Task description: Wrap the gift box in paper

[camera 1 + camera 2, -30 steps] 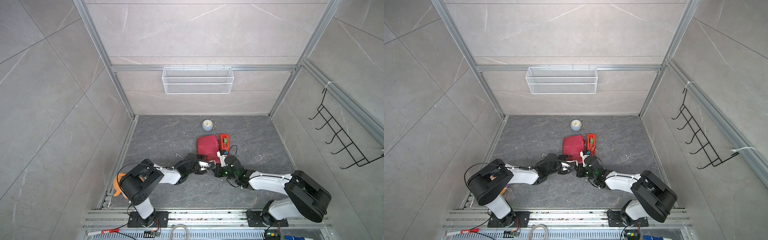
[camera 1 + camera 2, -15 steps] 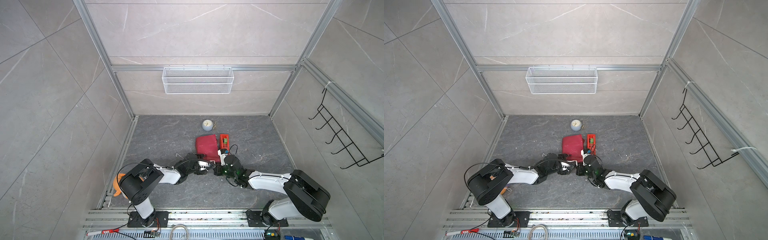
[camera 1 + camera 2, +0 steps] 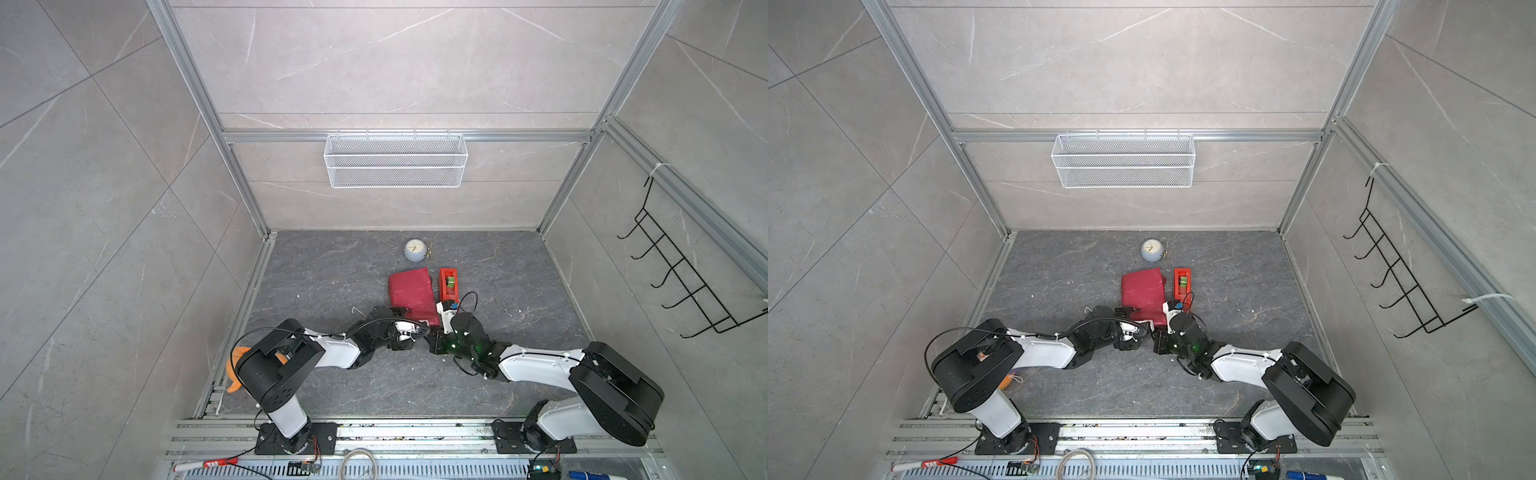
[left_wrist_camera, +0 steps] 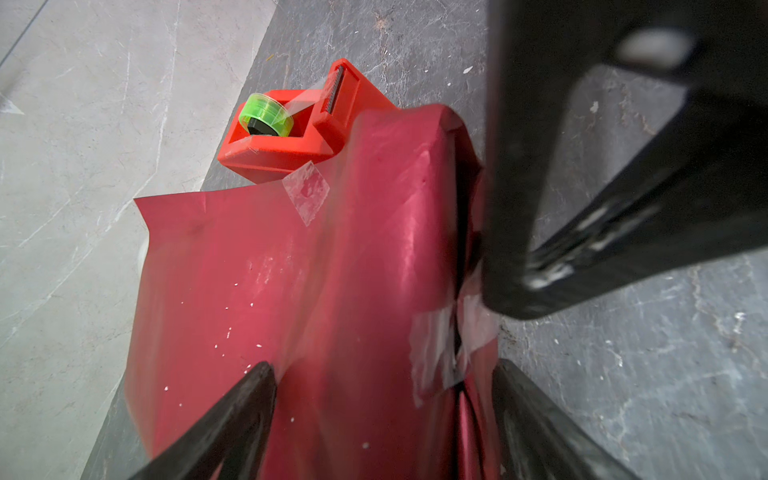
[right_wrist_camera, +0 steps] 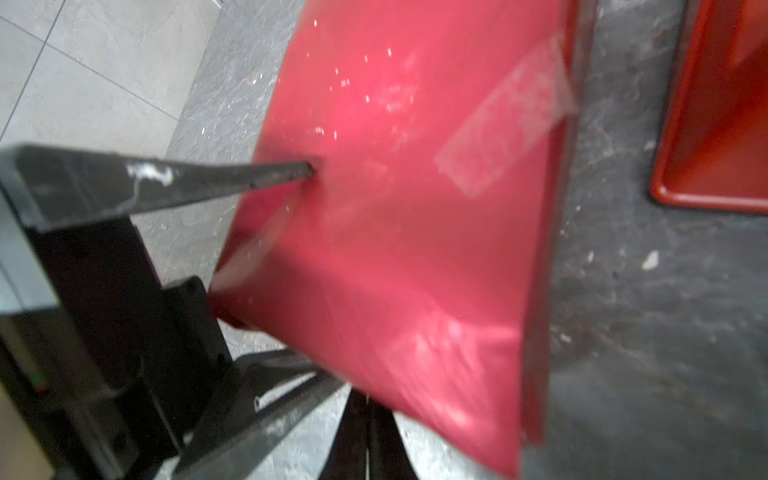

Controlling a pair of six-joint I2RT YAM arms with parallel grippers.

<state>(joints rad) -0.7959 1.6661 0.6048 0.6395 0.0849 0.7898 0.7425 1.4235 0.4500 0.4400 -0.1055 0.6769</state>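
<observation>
This is a robot test cell. Aluminium profiles (image 3: 270, 136) frame grey tile walls (image 3: 395, 62), and a rail (image 3: 395, 432) carries two robot arms (image 3: 336, 357).

Mid tabletop (image 3: 332, 282) sits the paper bundle (image 3: 410, 293), tape dispenser (image 3: 449, 284) just right of it. Behind both, apart, a clock (image 3: 414, 250). My left tool (image 3: 411, 323) straddles the bundle's near edge; my right tool (image 3: 431, 338) is just right of it, by the near corner. On the back wall, a wire basket (image 3: 395, 166).
</observation>
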